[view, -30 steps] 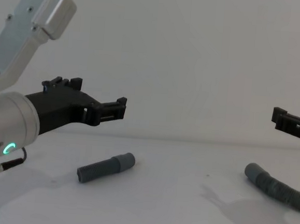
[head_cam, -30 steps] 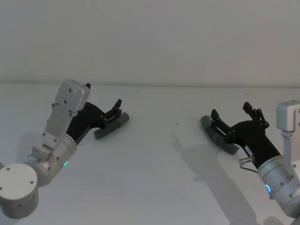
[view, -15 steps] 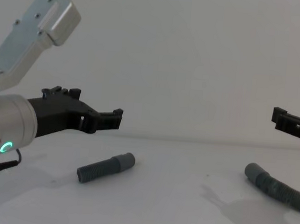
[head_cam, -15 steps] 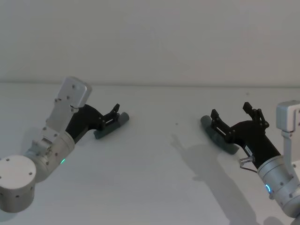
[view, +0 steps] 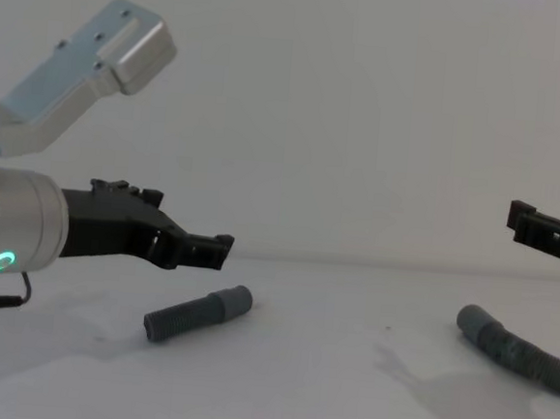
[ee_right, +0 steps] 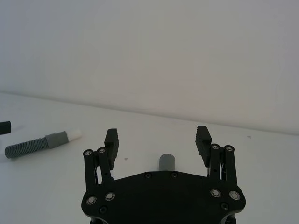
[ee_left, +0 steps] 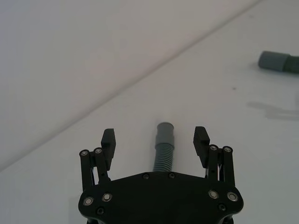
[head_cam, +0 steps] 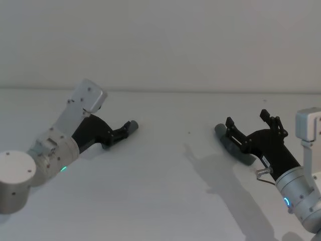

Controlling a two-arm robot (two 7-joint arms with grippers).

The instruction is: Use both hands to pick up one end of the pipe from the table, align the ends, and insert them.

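Bench (head_cam: 160,196): plain white, matte, no pattern.
Left tool (head_cam: 122,131): black, with small silver screw heads on the body. Left wrist (view: 21,233): silver, with a glowing green ring (view: 1,262).
Right tool (head_cam: 246,119): black, same silver screw heads. Right wrist (head_cam: 301,193): silver, with a small blue-cyan light (head_cam: 287,202).
Short pipe piece (view: 189,316): grey, ribbed. Short piece's cuff (view: 233,302): smooth grey. Tip (ee_right: 74,135): grey.
Long pipe piece (view: 522,358): grey, ribbed. Long piece's cuff (view: 472,320): smooth grey.
Wall (head_cam: 160,40): pale off-white, plain.
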